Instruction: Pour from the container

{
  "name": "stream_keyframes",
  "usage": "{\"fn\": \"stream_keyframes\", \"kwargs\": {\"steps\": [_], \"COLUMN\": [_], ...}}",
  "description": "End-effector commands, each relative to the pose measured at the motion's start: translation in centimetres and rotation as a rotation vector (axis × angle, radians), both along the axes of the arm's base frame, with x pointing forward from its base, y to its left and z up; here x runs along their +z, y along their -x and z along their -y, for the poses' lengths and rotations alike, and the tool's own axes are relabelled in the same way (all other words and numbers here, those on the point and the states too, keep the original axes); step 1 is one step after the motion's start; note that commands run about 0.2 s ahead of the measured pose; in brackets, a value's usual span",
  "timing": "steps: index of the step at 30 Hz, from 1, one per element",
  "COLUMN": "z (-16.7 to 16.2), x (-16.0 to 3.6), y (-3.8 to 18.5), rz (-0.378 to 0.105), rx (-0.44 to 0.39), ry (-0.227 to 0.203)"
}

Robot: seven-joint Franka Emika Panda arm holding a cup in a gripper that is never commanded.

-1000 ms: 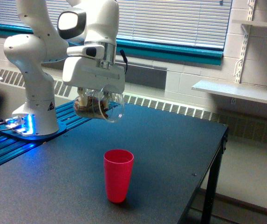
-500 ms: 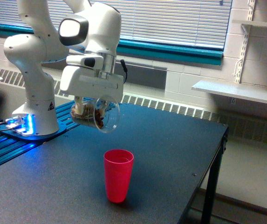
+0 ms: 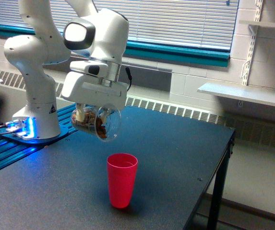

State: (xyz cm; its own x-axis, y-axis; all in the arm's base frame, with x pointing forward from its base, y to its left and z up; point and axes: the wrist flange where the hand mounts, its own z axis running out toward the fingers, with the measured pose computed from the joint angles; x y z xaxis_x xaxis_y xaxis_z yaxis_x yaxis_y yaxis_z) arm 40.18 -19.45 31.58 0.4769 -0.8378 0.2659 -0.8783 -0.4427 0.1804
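Note:
The clear plastic cup [image 3: 98,122] hangs in the air, tipped on its side with its wide mouth facing the exterior view's right and slightly down. Brown pieces lie inside along its lower wall. My gripper [image 3: 90,111] is shut on the cup from the side, its fingers mostly hidden behind the white hand and the cup. Below and to the right of the mouth, the opaque red cup [image 3: 122,179] stands upright on the dark table [image 3: 175,158]. A gap of air separates the two cups.
The arm's white base [image 3: 35,115] stands on a blue-lit rail plate at the exterior view's left. The table's right edge [image 3: 226,153] drops off to the floor. A radiator and a window with blinds run behind; a grey wall shelf [image 3: 245,93] sits at right.
The clear cup has moved down and slightly to the exterior view's left while tipping further, its mouth turning more downward. The red cup has not moved.

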Motion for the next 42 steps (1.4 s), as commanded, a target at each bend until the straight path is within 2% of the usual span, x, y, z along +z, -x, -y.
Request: {"fn": "stream_keyframes", "kwargs": {"steps": [1,12,34,42], "z": [-0.5,-0.9,-1.7,-1.9], "x": [0.1,-0.6,-1.5,-1.9], "y": [-0.9,-1.8,-3.7,-4.4], "rz": [-0.01,-0.048,-0.126,-0.162], "rx": [-0.001,-0.012,-0.01,-0.015], "ry": [0.021,0.058,0.081,0.101]}}
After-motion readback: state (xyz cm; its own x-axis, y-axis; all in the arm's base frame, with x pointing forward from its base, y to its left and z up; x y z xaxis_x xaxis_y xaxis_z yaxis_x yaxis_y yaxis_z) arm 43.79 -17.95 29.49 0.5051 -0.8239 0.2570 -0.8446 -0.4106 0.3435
